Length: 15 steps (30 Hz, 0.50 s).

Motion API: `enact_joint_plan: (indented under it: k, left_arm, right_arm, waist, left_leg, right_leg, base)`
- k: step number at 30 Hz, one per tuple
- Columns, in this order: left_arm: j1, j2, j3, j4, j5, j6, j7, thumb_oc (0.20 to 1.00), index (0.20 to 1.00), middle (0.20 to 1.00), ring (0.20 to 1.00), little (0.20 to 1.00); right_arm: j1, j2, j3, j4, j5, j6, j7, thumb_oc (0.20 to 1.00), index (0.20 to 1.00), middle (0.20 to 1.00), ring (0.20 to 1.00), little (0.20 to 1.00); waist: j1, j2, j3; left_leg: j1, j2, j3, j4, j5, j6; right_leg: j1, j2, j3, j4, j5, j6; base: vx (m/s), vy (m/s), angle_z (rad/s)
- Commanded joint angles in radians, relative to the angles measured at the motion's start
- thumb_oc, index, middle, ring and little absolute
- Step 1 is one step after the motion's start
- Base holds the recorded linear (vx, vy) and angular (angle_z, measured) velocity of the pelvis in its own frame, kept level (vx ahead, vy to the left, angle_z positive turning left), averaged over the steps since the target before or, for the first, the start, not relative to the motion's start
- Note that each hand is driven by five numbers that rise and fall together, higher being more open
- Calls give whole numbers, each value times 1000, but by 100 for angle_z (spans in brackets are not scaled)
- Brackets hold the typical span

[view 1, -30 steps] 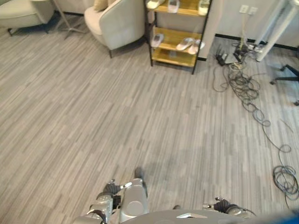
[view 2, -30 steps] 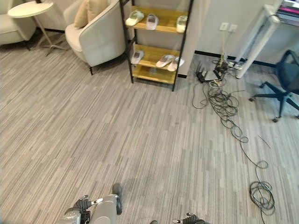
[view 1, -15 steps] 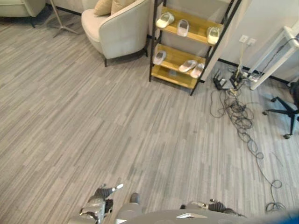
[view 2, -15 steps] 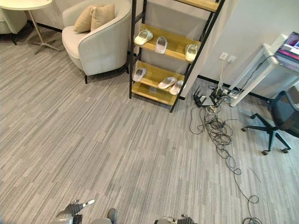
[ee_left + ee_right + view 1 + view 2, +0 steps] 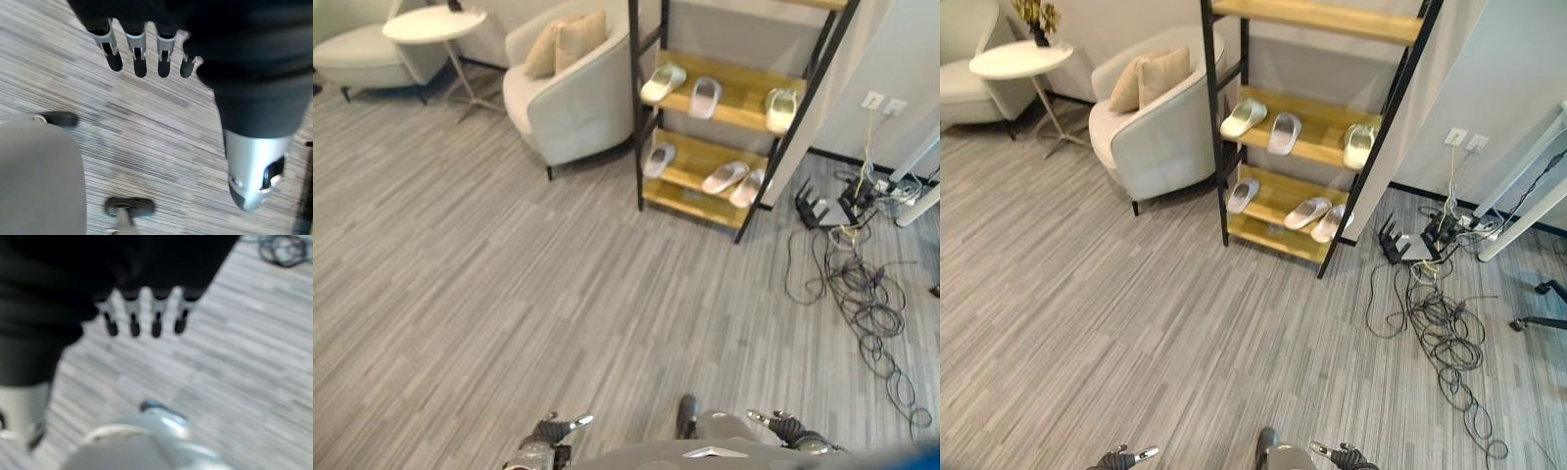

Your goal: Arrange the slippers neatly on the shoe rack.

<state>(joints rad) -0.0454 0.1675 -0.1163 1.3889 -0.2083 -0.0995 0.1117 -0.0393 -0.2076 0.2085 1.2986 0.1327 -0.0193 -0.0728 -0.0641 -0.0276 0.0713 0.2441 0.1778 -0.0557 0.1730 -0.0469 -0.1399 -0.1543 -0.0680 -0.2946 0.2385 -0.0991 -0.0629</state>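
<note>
Hanging empty over the floor, left hand (image 5: 146,49) and right hand (image 5: 142,313) seem straight-fingered; slippers (image 5: 1285,132) sit on the shoe rack (image 5: 1312,147).

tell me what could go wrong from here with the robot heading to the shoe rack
1. A tangle of loose cables sprawls on the floor just right of the shoe rack; drifting that way on approach could snag a foot.
2. The armchair sits tight against the rack's left side, so the left hand has little room there.
3. On the lower shelf, two slippers lie angled and close together; reaching for one may knock the other off.
</note>
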Motion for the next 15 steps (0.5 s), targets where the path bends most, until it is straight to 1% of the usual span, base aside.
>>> enact_joint_plan:
  k: [1, 2, 3, 4, 5, 6, 7, 8, 9, 10, 12, 13, 14, 15]
  left_arm:
    - [-12, 5, 36, 9, -47, -4, -12, 1000, 1000, 1000, 1000, 1000]
    - [-8, 4, 36, 6, -55, -3, -10, 1000, 1000, 1000, 1000, 1000]
    - [-11, 7, 38, -2, -68, -1, -10, 1000, 1000, 1000, 1000, 1000]
    - [-16, 7, 37, -14, -81, -2, -3, 1000, 1000, 1000, 1000, 1000]
    - [-19, 8, 42, -28, -94, -8, 7, 1000, 1000, 1000, 1000, 1000]
    - [-18, 8, 47, -40, -113, -14, 18, 1000, 1000, 1000, 1000, 1000]
    - [-21, 5, 57, -60, -148, -26, 26, 1000, 1000, 1000, 1000, 1000]
    - [-21, 3, 72, -82, -193, -39, 30, 1000, 1000, 1000, 1000, 1000]
    - [-21, 3, 72, -82, -193, -39, 30, 1000, 1000, 1000, 1000, 1000]
    - [-16, -2, 91, -111, -250, -63, 46, 1000, 1000, 1000, 1000, 1000]
    - [-13, -6, 114, -133, -305, -85, 73, 1000, 1000, 1000, 1000, 1000]
    - [-13, -8, 124, -131, -328, -93, 87, 1000, 1000, 1000, 1000, 1000]
    - [-14, -9, 131, -125, -351, -97, 98, 1000, 1000, 1000, 1000, 1000]
    - [-15, -9, 136, -119, -365, -105, 115, 1000, 1000, 1000, 1000, 1000]
  right_arm:
    - [3, 31, 22, 60, -1, -9, 4, 1000, 1000, 1000, 1000, 1000]
    - [-2, 30, 26, 59, 2, -13, 3, 1000, 1000, 1000, 1000, 1000]
    - [-10, 26, 24, 58, 9, -15, 1, 1000, 1000, 1000, 1000, 1000]
    - [-19, 19, 25, 53, 16, -18, -3, 1000, 1000, 1000, 1000, 1000]
    - [-27, 12, 27, 48, 18, -17, -7, 1000, 1000, 1000, 1000, 1000]
    - [-30, 6, 27, 47, 16, -14, -13, 1000, 1000, 1000, 1000, 1000]
    - [-34, -1, 30, 45, 13, -15, -20, 1000, 1000, 1000, 1000, 1000]
    - [-35, -8, 27, 46, 15, -17, -25, 1000, 1000, 1000, 1000, 1000]
    - [-35, -8, 27, 46, 15, -17, -25, 1000, 1000, 1000, 1000, 1000]
    - [-37, -10, 28, 46, 12, -22, -34, 1000, 1000, 1000, 1000, 1000]
    - [-40, -3, 46, 42, 3, -30, -47, 1000, 1000, 1000, 1000, 1000]
    - [-42, 0, 55, 40, -3, -32, -53, 1000, 1000, 1000, 1000, 1000]
    - [-43, 1, 63, 38, -12, -35, -60, 1000, 1000, 1000, 1000, 1000]
    - [-43, 4, 77, 37, -25, -35, -67, 1000, 1000, 1000, 1000, 1000]
  waist:
    - [0, -36, 23]
    - [3, -43, 23]
    - [10, -61, 33]
    - [22, -71, 56]
    - [24, -85, 63]
    - [34, -92, 74]
    - [53, -87, 87]
    - [69, -90, 93]
    - [68, -90, 93]
    - [101, -80, 108]
    - [135, -87, 117]
    - [145, -83, 122]
    - [151, -79, 117]
    - [156, -70, 119]
  left_leg:
    - [-37, -32, 16, 95, -36, 46]
    - [-90, -15, 20, 229, 36, 38]
    - [-176, -22, 2, 377, 104, 41]
    - [-235, -14, 14, 510, 135, 50]
    - [-267, -2, 61, 566, 133, 72]
    - [-308, 11, 96, 619, 121, 82]
    - [-357, 14, 121, 638, 79, 90]
    - [-405, -24, 123, 618, 55, 97]
    - [-405, -25, 123, 617, 55, 98]
    - [-450, -58, 120, 528, 35, 94]
    - [-475, -79, 87, 371, 38, 90]
    - [-478, -76, 52, 282, 32, 84]
    - [-484, -65, 14, 185, 49, 74]
    - [-484, -42, -22, 95, 96, 53]
  right_leg:
    - [20, -47, 58, -119, 130, 136]
    - [51, -31, 62, -127, 111, 110]
    - [76, -28, 71, -137, 98, 88]
    - [105, -18, 72, -144, 87, 65]
    - [125, -15, 72, -150, 68, 47]
    - [147, -14, 73, -153, 51, 37]
    - [174, -2, 77, -155, 35, 31]
    - [193, -1, 83, -160, 28, 32]
    - [192, -2, 83, -160, 28, 32]
    - [229, 9, 99, -172, 13, 45]
    - [264, 7, 109, -186, -4, 60]
    - [277, 10, 117, -188, -21, 67]
    - [283, 11, 123, -189, -30, 74]
    - [299, 18, 131, -186, -47, 80]
  base:
    - [224, -311, 5]
    - [175, -345, 6]
    - [142, -394, 4]
    - [128, -396, -5]
    - [134, -352, -12]
    - [166, -258, -8]
    - [186, -162, 6]
    - [140, -80, 16]
    - [211, -31, -4]
    - [239, -6, -20]
    - [288, 27, -31]
    - [257, 89, -26]
    - [300, 134, -32]
    - [210, 92, -26]
